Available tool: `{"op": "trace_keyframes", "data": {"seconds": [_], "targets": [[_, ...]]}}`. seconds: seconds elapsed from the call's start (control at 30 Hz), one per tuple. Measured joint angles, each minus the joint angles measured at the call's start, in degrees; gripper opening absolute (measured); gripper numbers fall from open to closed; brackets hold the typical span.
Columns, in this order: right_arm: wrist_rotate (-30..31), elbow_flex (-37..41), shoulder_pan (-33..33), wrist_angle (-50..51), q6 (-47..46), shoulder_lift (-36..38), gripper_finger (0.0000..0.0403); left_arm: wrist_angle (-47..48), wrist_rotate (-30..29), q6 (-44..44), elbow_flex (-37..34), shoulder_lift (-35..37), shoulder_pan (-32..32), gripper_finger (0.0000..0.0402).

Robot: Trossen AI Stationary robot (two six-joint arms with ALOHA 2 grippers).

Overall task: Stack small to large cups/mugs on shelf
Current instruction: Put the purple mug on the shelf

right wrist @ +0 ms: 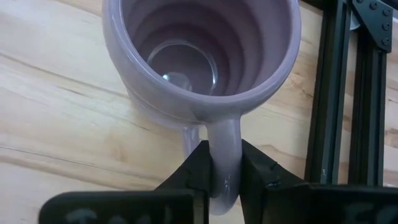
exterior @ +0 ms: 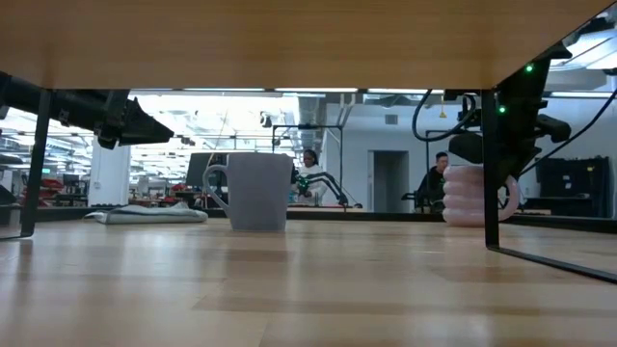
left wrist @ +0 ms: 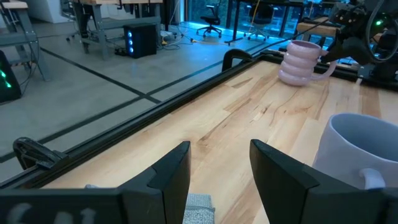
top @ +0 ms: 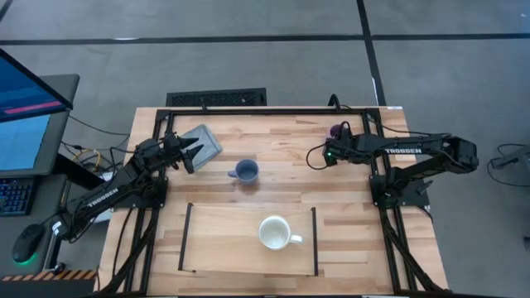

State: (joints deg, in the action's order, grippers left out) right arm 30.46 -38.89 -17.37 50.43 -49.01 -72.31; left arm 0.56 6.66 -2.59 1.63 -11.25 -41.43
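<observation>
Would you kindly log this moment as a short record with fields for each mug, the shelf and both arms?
white mug: upright on the shelf, handle toward the right arm's side
blue mug: upright on the table, off the shelf
purple mug: upright at the table's far right corner, handle between the right gripper's jaws
right gripper: shut on the purple mug's handle
left gripper: open, holding nothing, above the grey pad, facing the blue mug
</observation>
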Motion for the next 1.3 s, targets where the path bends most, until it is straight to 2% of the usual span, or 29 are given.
{"op": "trace_keyframes", "data": {"seconds": [0.7, 1.3], "targets": [[0.92, 0.00, 0.26, -0.11, 0.11, -0.04, 0.0062, -0.02, 0.00, 0.00, 0.00, -0.01, 0.00, 0.0156], [0.40, -7.69, 1.62, 0.38, 5.98, -0.11, 0.0062, -0.02, 0.00, 0.00, 0.02, -0.01, -0.02, 0.0156]]}}
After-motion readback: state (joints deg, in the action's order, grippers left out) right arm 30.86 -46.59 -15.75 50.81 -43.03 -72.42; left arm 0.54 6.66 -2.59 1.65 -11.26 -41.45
